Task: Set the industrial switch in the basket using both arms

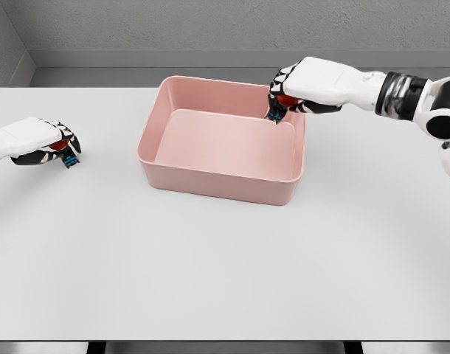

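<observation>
A pink rectangular basket point(158, 140) stands on the table, slightly left of centre. My right hand point(279, 103) hovers over its far right corner, fingers curled around a small red, blue and black industrial switch point(276, 112) whose lower end dips just inside the rim. At the left edge of the picture my left hand point(66, 151) is low over the table, curled around a second small red and blue switch point(70, 158). The fingers hide most of both switches.
The white table point(225, 280) stretches wide in front of the basket and on both sides. Its far edge meets a grey wall, and its near edge runs along the bottom of the picture.
</observation>
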{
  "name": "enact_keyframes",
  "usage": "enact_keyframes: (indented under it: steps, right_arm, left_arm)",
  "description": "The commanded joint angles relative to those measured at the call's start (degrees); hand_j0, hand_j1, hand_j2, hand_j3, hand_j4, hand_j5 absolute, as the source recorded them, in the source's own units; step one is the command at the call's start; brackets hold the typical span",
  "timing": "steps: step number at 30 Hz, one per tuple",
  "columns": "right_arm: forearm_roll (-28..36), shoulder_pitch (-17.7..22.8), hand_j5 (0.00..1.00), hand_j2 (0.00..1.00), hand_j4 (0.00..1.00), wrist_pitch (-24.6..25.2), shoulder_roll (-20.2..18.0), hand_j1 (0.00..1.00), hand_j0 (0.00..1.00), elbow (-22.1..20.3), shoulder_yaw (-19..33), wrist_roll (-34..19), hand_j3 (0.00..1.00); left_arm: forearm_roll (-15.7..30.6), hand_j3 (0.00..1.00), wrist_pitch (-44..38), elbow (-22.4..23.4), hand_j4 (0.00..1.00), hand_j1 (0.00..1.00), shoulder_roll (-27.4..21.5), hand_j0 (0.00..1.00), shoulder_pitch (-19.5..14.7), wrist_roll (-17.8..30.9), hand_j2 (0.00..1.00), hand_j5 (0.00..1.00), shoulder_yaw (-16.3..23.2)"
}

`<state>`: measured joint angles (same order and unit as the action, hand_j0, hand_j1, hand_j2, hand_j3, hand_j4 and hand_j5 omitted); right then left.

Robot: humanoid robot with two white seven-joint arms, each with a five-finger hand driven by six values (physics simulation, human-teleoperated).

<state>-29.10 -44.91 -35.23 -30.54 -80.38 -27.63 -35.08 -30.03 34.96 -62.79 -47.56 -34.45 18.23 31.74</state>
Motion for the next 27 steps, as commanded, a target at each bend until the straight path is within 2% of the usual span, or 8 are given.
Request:
enact_keyframes:
  steps: [1,6,7,8,9,23,27]
  right_arm:
    - [0.36,0.00,0.39,0.39,0.39,0.23,0.57,0.39,0.39,-0.04,-0.68,0.08,0.39]
    - [0.18,-0.09,0.40,0.40,0.40,0.23,1.54,0.40,0.40,-0.04,-1.99,0.08,0.40]
    - [0.09,-0.09,0.44,0.44,0.44,0.23,1.98,0.44,0.44,0.05,-2.17,0.08,0.44]
    - [0.36,-0.09,0.77,0.77,0.77,0.23,2.15,0.77,0.77,0.14,-2.17,0.08,0.77]
    - [0.53,-0.09,1.00,1.00,1.00,0.23,2.33,1.00,1.00,0.14,-2.17,0.08,1.00]
    - [0.80,-0.09,1.00,1.00,1.00,0.23,2.33,1.00,1.00,-0.13,-2.26,0.08,1.00]
    - [0.80,-2.90,1.00,1.00,1.00,0.23,3.03,1.00,1.00,-2.59,-2.26,0.08,1.00]
  left_arm:
    - [-0.12,0.44,0.04,0.03,0.44,0.44,-0.07,0.44,0.00,0.32,0.44,0.44,-0.01]
    - [0.15,0.45,0.04,-0.05,0.45,0.45,-0.07,0.45,-0.09,0.32,0.45,0.45,-0.01]
    - [0.15,0.45,0.04,-0.05,0.45,0.45,-0.16,0.45,-0.09,0.32,0.45,0.45,-0.01]
    - [0.15,0.45,0.04,-0.05,0.45,0.45,-0.07,0.45,-0.35,0.32,0.45,0.45,-0.01]
    - [0.23,0.45,0.04,-0.14,0.45,0.45,-0.07,0.45,-0.62,0.32,0.45,0.45,-0.01]
    - [0.76,0.45,0.04,-1.64,0.45,0.45,-0.25,0.45,-3.95,0.32,0.45,0.45,-0.28]
    - [0.76,0.46,0.04,-1.64,0.46,0.46,-0.16,0.46,-4.75,0.32,0.46,0.46,-0.19]
